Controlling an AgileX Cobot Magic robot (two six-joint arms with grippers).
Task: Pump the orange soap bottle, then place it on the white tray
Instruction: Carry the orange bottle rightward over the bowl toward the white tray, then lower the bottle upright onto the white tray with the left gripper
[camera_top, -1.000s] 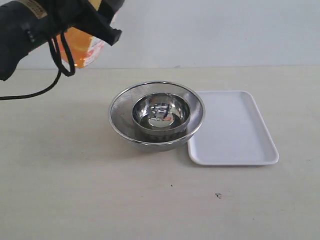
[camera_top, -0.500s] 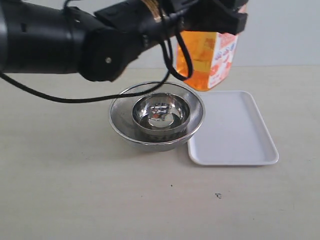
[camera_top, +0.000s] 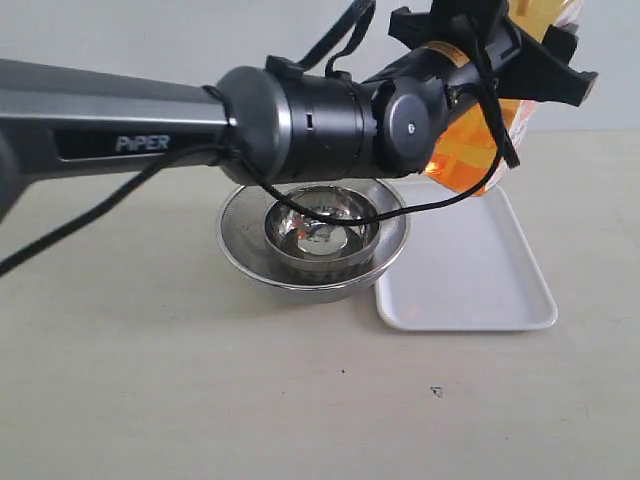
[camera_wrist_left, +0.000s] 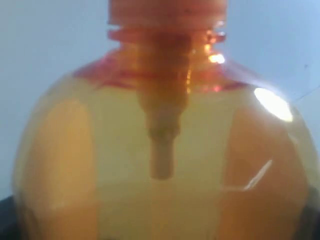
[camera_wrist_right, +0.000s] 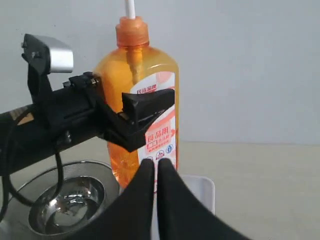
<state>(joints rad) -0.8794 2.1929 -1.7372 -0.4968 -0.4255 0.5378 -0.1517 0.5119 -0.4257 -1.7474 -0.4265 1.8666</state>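
Note:
The orange soap bottle (camera_top: 478, 160) is held upright at the far end of the white tray (camera_top: 470, 270), beside the steel bowl. My left gripper (camera_top: 530, 70) is shut on its body, with the arm reaching across from the left. In the right wrist view the bottle (camera_wrist_right: 131, 75) shows its label and white stem (camera_wrist_right: 130, 7), and the left gripper (camera_wrist_right: 142, 107) clamps its middle. The bottle (camera_wrist_left: 160, 150) fills the left wrist view and hides the fingers there. My right gripper (camera_wrist_right: 156, 164) is shut on nothing, well away from the bottle; the exterior view does not show it.
A steel bowl inside a steel strainer (camera_top: 240, 235) stands left of the tray, touching its edge. The left arm (camera_top: 150, 125) stretches over them. In the right wrist view the bowl (camera_wrist_right: 65, 200) and a corner of the tray (camera_wrist_right: 202, 190) lie below the bottle.
The left arm has swung from the far left across the bowl to the right, carrying the orange bottle to above the tray's far end.

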